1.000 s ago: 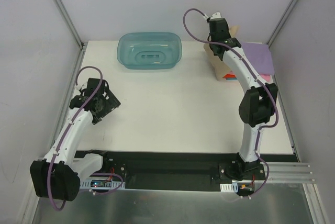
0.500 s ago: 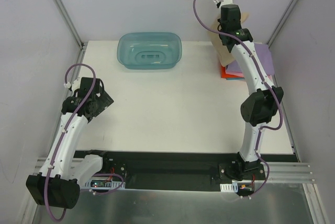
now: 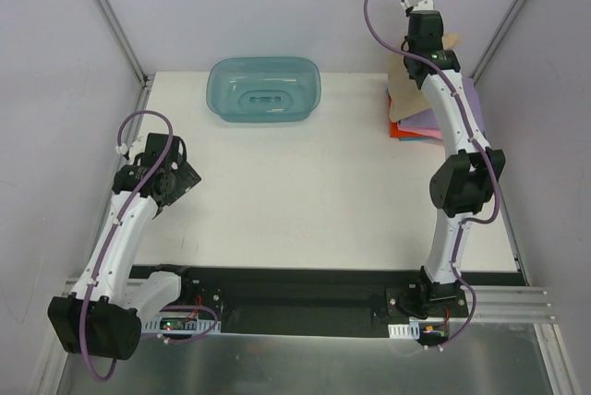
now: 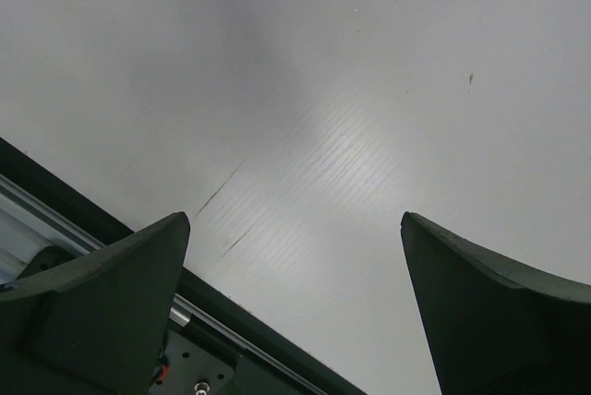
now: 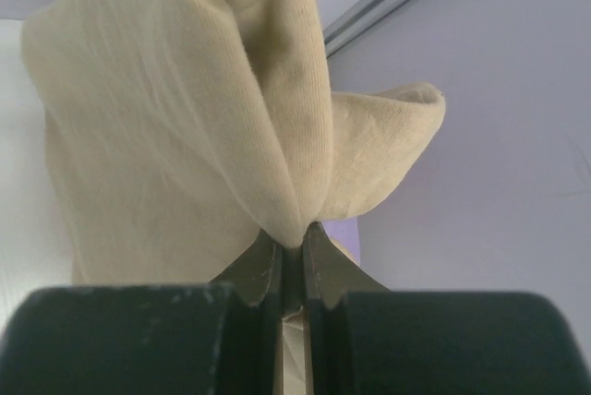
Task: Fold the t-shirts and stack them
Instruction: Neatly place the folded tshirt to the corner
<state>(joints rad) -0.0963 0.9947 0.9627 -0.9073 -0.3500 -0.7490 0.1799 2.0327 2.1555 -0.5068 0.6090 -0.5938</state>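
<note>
My right gripper [image 3: 427,37] is shut on the tan-beige t-shirt [image 5: 203,118] and holds it up at the far right corner; the cloth [image 3: 403,90] hangs down beside the arm. Under it a stack lies on the table: a lilac-purple shirt [image 3: 425,120] on top, with pink and red-orange edges [image 3: 403,132] showing at its near left corner. In the right wrist view the jaws pinch a fold of tan cloth [image 5: 295,233]. My left gripper [image 3: 175,178] is open and empty above the table's left side, its fingers [image 4: 102,293] wide apart over bare white board.
A translucent teal plastic tub [image 3: 265,89] stands at the back centre of the white table [image 3: 305,192]. Grey walls with metal rails close in the left, right and back. A black base rail [image 3: 277,284] runs along the near edge.
My right gripper has risen and moved to the right and back with the tan shirt, uncovering the stack. My left arm has drawn back to the left.
</note>
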